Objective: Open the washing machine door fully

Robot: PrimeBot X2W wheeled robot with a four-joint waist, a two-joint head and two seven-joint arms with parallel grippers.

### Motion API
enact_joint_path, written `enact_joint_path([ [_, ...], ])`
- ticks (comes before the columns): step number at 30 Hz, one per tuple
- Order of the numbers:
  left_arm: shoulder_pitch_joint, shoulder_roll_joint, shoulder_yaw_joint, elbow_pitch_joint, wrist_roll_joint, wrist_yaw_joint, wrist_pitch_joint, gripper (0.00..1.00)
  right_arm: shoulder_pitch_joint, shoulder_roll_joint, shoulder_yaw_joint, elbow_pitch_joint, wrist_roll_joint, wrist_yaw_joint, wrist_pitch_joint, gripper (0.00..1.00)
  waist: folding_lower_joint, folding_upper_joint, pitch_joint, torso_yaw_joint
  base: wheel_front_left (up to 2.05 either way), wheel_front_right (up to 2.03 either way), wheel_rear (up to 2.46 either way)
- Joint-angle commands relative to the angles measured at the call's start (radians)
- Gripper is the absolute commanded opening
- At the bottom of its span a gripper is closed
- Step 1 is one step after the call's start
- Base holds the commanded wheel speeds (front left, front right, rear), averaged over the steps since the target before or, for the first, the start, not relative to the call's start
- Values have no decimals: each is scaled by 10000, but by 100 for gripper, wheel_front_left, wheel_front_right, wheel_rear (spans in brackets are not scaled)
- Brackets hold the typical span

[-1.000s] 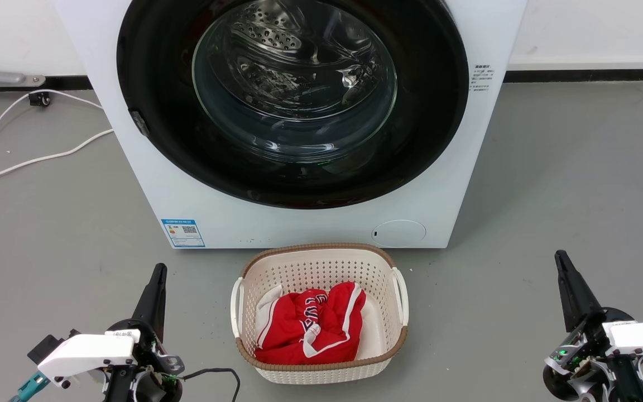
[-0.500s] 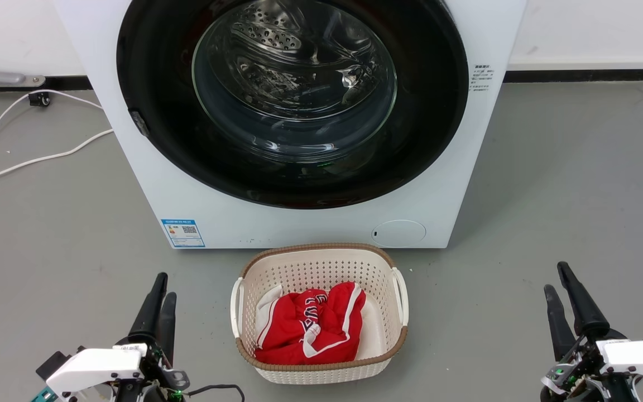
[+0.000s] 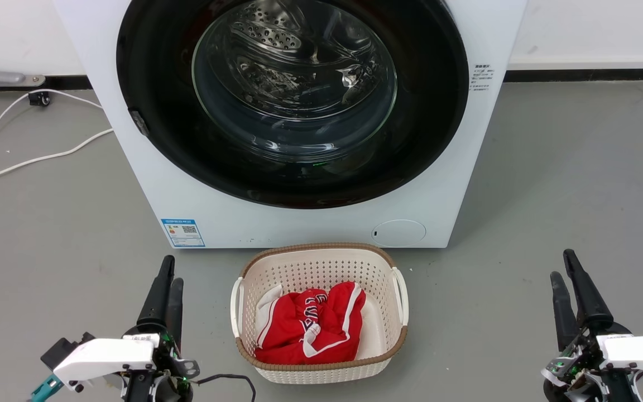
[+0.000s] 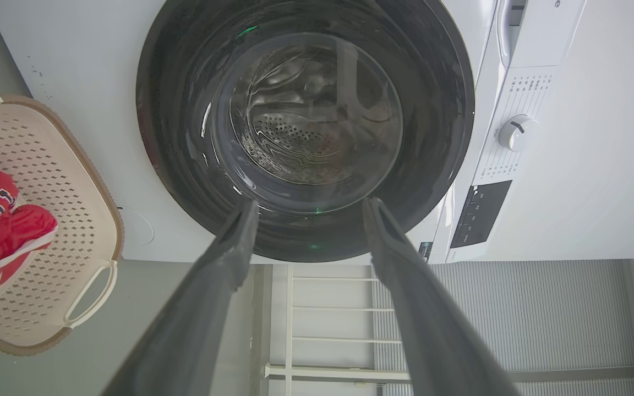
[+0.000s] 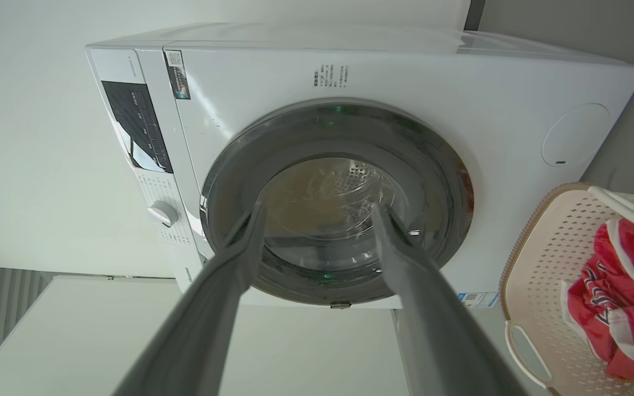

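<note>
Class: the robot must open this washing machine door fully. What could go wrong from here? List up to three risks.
The large round glossy black washing machine door is shut, and its only visible grip is a small grey tab at its left edge; the fingers could slip off.
The cream perforated laundry basket stands before the white front-loading washing machine; the robot or swinging door might knock it.
The white cable on the floor may snag a wheel.

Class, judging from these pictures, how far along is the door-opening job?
Done: nothing; the door sits shut, flush with the washing machine. In hand: nothing gripped; the left gripper and right gripper are open, low by the basket, clear of the door. To do: reach the door's edge, pull, swing it fully open.
</note>
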Motion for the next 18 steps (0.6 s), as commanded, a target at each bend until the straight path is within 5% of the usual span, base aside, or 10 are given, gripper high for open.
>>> enact_joint_path([
  [1,-175,37,-47,-320,146,-9,-110,100,-69,-11,36,-288,-173,2,-109,100,0,-1,-2,0,0,0,0],
  [8,-209,36,134,-945,1098,-12,-402,100,-63,-4,67,-703,-1410,2,-400,100,0,-1,-15,4,0,0,0],
  [18,-299,35,228,-1673,4102,-16,-772,100,-13,4,325,-1505,-5182,2,-777,100,0,-1,-34,11,0,0,0],
])
